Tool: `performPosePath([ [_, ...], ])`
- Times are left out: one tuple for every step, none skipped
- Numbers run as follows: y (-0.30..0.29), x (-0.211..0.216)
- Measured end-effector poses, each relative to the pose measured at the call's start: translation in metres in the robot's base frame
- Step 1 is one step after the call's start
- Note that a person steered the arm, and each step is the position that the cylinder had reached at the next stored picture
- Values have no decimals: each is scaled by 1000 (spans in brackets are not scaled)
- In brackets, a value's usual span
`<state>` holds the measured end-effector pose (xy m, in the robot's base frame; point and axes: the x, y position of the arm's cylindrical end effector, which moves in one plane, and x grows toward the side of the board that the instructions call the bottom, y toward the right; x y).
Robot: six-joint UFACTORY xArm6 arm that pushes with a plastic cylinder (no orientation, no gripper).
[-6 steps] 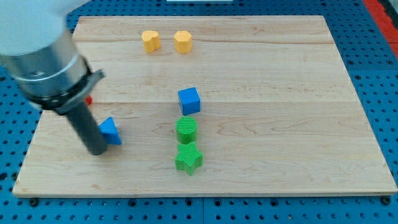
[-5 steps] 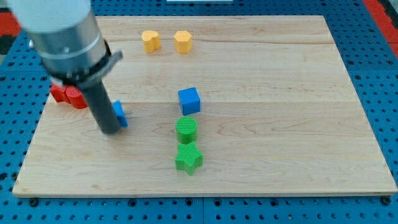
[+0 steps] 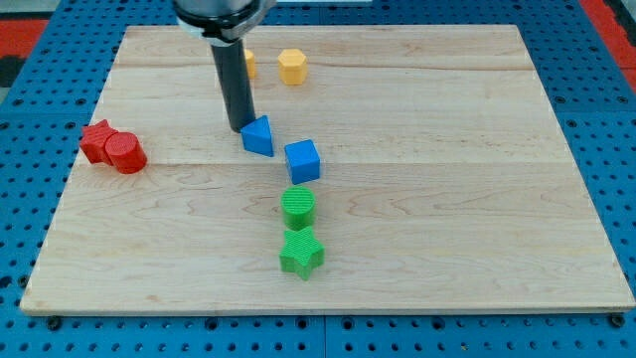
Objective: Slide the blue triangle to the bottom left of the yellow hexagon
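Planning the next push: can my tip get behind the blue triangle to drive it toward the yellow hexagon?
Probably yes: my tip sits at the blue triangle's upper left; board around it is open toward the yellow hexagon.

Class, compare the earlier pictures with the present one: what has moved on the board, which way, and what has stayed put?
My tip swept from the view's lower left up and rightward, pushing the blue triangle along; it now sits just upper-left of the blue cube, with my tip at its upper-left side. The blue cube, green cylinder, green star and yellow hexagon stayed put.
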<state>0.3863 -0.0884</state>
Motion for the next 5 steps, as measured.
performPosePath([
  [-10,23],
  [-23,47],
  [10,68],
  [22,33],
  [31,9],
])
